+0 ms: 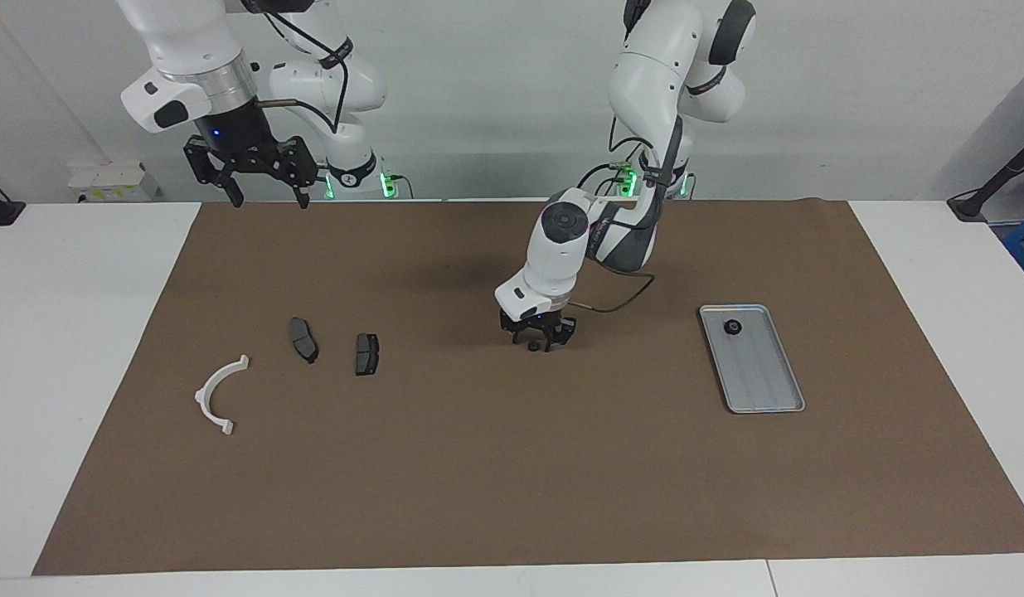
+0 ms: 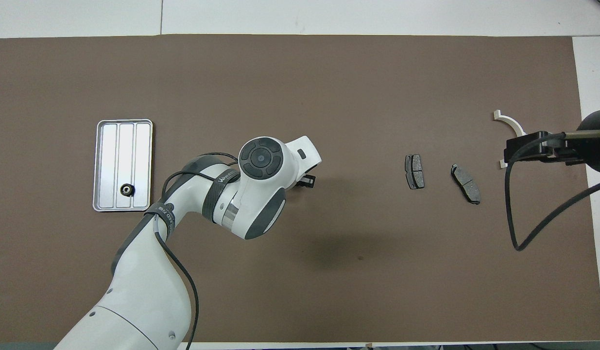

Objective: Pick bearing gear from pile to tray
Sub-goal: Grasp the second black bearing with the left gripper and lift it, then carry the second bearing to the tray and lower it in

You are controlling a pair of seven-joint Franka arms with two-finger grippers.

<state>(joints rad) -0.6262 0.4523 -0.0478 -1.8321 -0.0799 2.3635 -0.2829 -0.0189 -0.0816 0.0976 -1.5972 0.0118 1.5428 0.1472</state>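
The silver tray (image 1: 764, 385) lies toward the left arm's end of the table and holds one small black gear (image 1: 734, 327); tray (image 2: 110, 146) and gear (image 2: 127, 189) also show in the overhead view. My left gripper (image 1: 539, 344) is down at the mat in the middle of the table, with a tiny black round piece (image 1: 532, 347) at its tips. In the overhead view its wrist hides the piece and part of the gripper. The pile lies toward the right arm's end: two dark brake pads (image 1: 303, 339) (image 1: 367, 353) and a white half-ring bracket (image 1: 217, 394). My right gripper (image 1: 264, 197) hangs open and empty, high up.
A brown mat (image 1: 512, 481) covers most of the white table. In the overhead view the right gripper (image 2: 525, 148) covers part of the bracket (image 2: 509, 121), and the two pads (image 2: 414, 171) (image 2: 466, 183) lie beside it. A black cable (image 2: 533, 233) loops from the right wrist.
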